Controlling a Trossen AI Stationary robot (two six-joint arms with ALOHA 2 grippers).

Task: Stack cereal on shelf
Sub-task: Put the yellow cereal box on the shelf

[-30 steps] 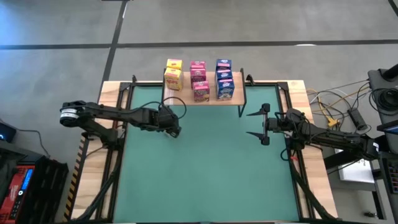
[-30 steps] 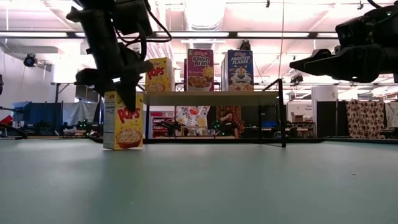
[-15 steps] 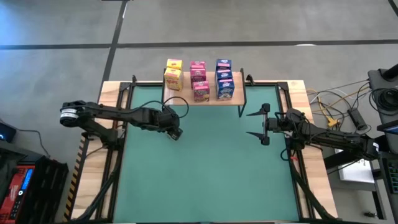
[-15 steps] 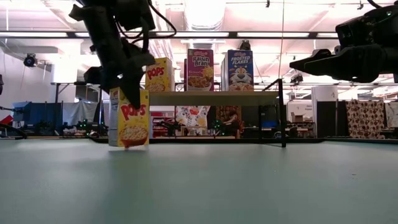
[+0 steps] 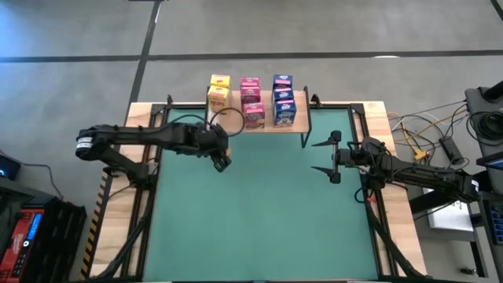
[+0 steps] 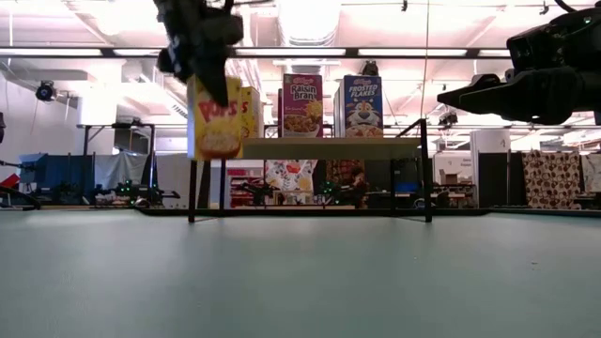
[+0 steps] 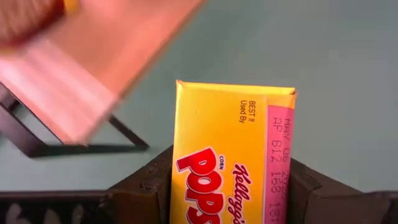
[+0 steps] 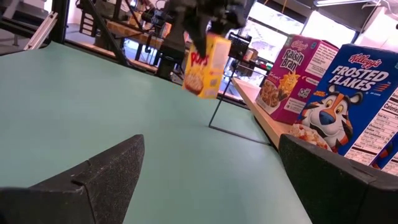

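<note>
A yellow Pops cereal box (image 6: 216,119) hangs in my left gripper (image 5: 221,159), above the green mat and just in front of the shelf's left end. The shelf (image 5: 302,119) is a light wood board on black legs at the far edge of the mat. On it several cereal boxes stand upright in a yellow (image 5: 218,94), a pink (image 5: 251,102) and a blue (image 5: 283,101) row. My right gripper (image 5: 326,158) waits open at the mat's right side, holding nothing. My left gripper pinches the box's broad front and back faces between its two fingers (image 7: 146,186), at the box's upper end. The fingers slant down from above. The box hangs below them, lifted clear of the mat and slightly tilted, its printed front toward the table's near side.
Black shelf legs (image 6: 191,188) (image 6: 429,174) stand on the mat. Black frame rails (image 5: 153,134) run along the mat's left and right sides. Open green mat (image 5: 267,220) lies in front of the shelf. Cables (image 5: 424,134) lie off the table's right.
My left gripper has risen with the yellow box and its wrist has rolled. The box, which stood on the mat, is now lifted clear to about shelf-top height and has shifted a little toward the shelf's left end.
</note>
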